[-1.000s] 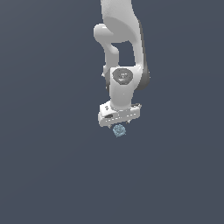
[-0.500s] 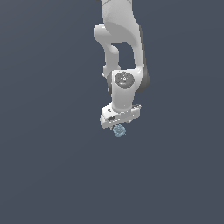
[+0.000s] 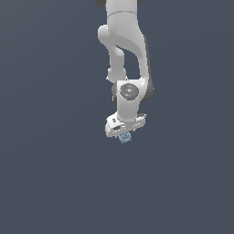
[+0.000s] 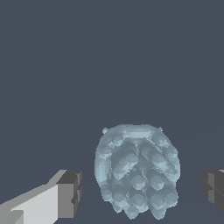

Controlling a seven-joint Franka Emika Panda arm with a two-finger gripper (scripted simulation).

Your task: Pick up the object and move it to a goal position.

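Since a second ago the arm [image 3: 124, 55] has barely shifted: the wrist joint has rolled a little and the gripper [image 3: 124, 132] sits a touch lower in the frame. Object [image 3: 124, 137] stays tucked under the gripper in all three exterior frames.

Exterior view: white arm comes down from the top centre of the frame, bends and ends in the gripper just below the middle of the picture. Pale blue lumpy object shows directly beneath the gripper body, touching or nearly touching it; contact can't be resolved at this size. Background is plain dark grey-blue floor [image 3: 50, 183] all round.

Wrist view: object [image 4: 136, 170] fills the lower centre of the frame, a rounded clump of small blue-grey knobs. One dark fingertip [image 4: 70, 194] with its white finger behind sits at the lower left of the frame, the other fingertip [image 4: 213, 189] at the lower right edge. Visible gap on both sides between pads and object, so the jaws stand wide apart and straddle it without gripping. Object lies between the fingers, slightly nearer the lower-left one.
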